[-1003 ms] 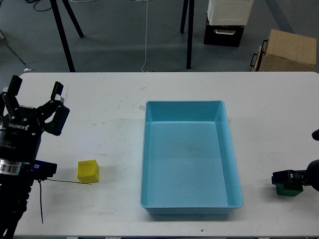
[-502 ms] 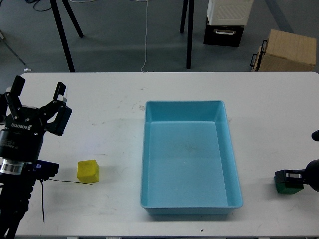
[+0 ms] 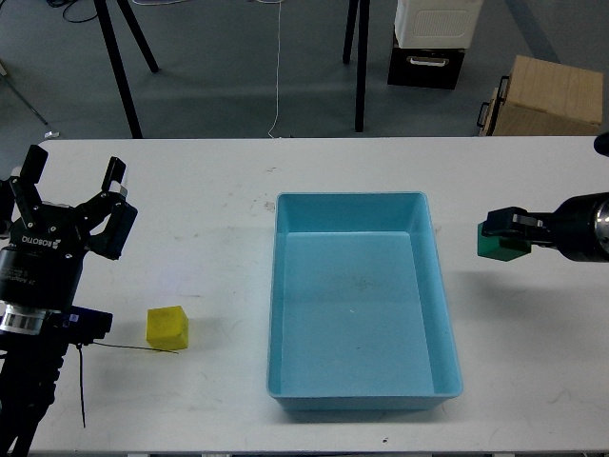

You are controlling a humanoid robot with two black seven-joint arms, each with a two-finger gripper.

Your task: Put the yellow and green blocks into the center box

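Note:
A light blue box sits open and empty in the middle of the white table. A yellow block lies on the table left of the box. My left gripper is open and empty, up and left of the yellow block. My right gripper comes in from the right edge and is shut on a green block, held above the table just right of the box's far right corner.
A thin black cable sticks out from my left arm by the yellow block. Beyond the table's far edge stand black tripod legs, a white-and-black case and a wooden cabinet.
My right gripper has lifted the green block from the table near the front right and carried it up and left toward the box. The left arm has barely moved.

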